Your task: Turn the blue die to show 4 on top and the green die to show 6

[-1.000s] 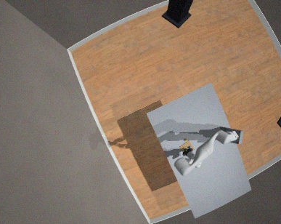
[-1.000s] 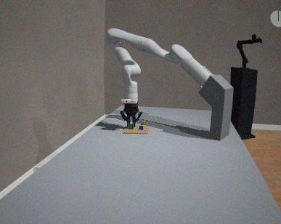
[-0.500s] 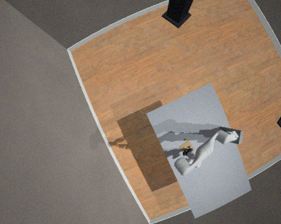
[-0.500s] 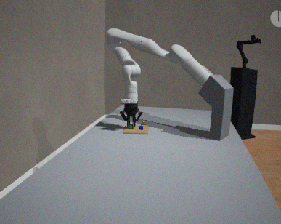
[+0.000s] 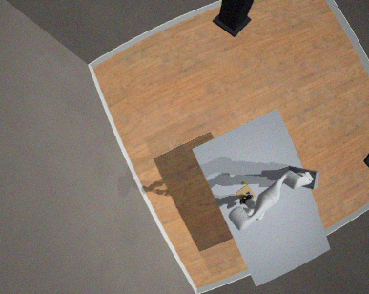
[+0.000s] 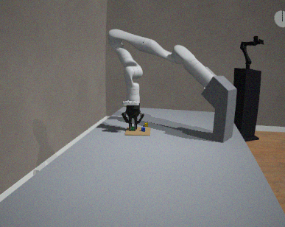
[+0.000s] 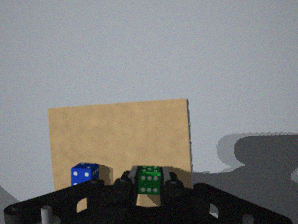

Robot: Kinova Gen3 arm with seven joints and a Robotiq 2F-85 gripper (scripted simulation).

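The green die lies between the fingertips of the gripper, whose jaws are narrow and closed on its two sides. It is over the tan mat; whether its underside touches the mat cannot be made out. The wrist view shows six pips on its broad visible face — which face is uppermost is uncertain — and in the top view the die is hard to distinguish from the dark gripper. Beside it, apart from the fingers, the blue die rests on the mat, the lower part of its visible face cut off by the gripper in the wrist view. The yellow die is near the mat's edge, outside the wrist view, its pips too small to read. The near part of the mat is hidden by the gripper in the wrist view. Beneath lies the grey table; above, the white arm reaches from its grey mount — the gripper pointing downward.
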